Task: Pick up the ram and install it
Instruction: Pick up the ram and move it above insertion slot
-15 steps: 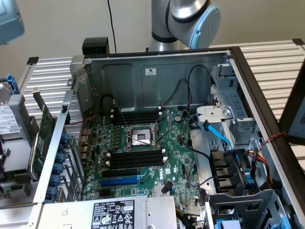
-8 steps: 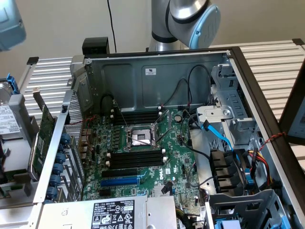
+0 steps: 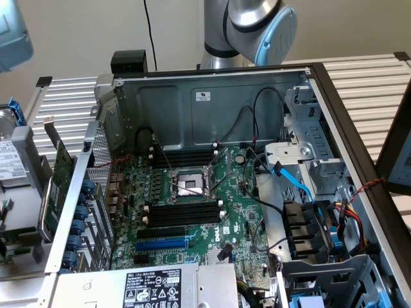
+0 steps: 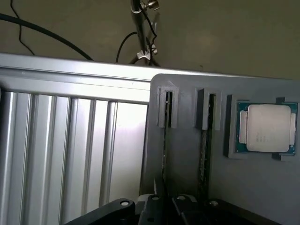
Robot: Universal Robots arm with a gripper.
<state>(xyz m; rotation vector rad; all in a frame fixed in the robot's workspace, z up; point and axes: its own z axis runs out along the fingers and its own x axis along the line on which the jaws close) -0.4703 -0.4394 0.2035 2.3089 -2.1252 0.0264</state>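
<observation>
Ram [image 4: 165, 140], wrist view: set on edge in the grey holder [image 4: 185, 150], in the holder's outer slot. Its long axis runs along that slot toward the gripper [image 4: 168, 207], which looks closed narrowly on it. Keep your grip centred and square to the board, so nothing scrapes the slot walls. Exterior view: the motherboard [image 3: 192, 212] lies exposed, its black slots [image 3: 183, 213] facing up.

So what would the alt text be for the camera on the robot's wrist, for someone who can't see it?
The gripper hangs right at a grey holder with two narrow slots, each with a thin ram stick standing on edge. A square silver processor chip sits in a recess beside them, and a ribbed metal table lies alongside.
</observation>
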